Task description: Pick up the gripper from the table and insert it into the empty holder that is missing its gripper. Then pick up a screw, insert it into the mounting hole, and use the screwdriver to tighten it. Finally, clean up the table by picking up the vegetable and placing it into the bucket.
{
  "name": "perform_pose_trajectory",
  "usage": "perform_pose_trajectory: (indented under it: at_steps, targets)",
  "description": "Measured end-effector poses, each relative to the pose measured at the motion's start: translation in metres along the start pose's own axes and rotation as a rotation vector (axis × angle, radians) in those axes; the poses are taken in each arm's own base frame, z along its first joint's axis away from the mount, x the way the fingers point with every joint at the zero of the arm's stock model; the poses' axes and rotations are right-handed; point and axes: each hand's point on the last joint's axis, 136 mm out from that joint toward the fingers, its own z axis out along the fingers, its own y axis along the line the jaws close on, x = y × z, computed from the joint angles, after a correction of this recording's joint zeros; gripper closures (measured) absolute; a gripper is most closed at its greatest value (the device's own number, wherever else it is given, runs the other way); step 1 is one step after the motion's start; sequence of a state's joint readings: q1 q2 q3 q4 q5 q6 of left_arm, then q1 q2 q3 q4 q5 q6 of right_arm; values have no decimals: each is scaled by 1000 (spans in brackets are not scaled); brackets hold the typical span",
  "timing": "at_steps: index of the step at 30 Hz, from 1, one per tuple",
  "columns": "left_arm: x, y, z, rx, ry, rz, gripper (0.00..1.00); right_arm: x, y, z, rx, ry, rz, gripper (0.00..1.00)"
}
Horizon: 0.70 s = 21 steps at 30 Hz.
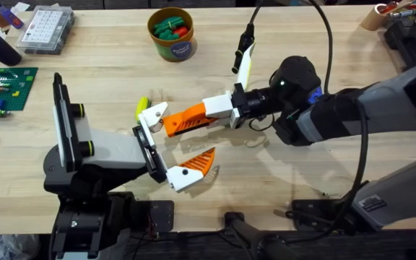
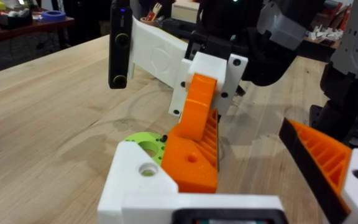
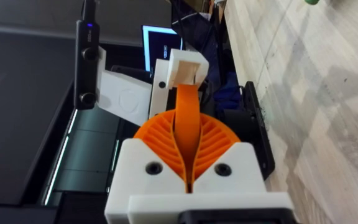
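My right gripper [image 1: 211, 112] is shut on the gripper [image 1: 186, 119], an orange ribbed wedge [image 3: 185, 118]. Its orange base [image 2: 135, 180] rests against the holder [image 1: 150, 144], the black-and-white jaw mount of my left gripper [image 1: 183, 141]. How deeply the base sits I cannot tell. The holder's other jaw carries an orange finger with a black dot [image 1: 193, 167], and the jaws stand wide apart. A round yellow-green part with holes lies on the table beside the holder. The bucket [image 1: 172, 32] stands at the back. A slim black-and-pale camera is mounted on my right gripper. The screw is out of view.
A clear parts box [image 1: 45, 29] and a green baseplate [image 1: 6, 87] sit at the back left. A tan cup [image 1: 381, 14] is at the back right. A black cable [image 1: 323, 43] arcs over the right arm. Bare wood lies in the middle front.
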<state>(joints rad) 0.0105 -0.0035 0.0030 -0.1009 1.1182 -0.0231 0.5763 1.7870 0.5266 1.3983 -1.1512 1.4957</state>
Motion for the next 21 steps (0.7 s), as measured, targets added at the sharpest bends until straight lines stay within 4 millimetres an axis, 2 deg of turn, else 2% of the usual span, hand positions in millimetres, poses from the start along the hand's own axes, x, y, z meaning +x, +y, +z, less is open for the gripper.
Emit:
perform_pose_trajectory:
  at_steps: [21]
  targets:
    - [0, 2, 0, -9, 2, -5, 14, 8, 2, -8, -5, 64, 62, 983]
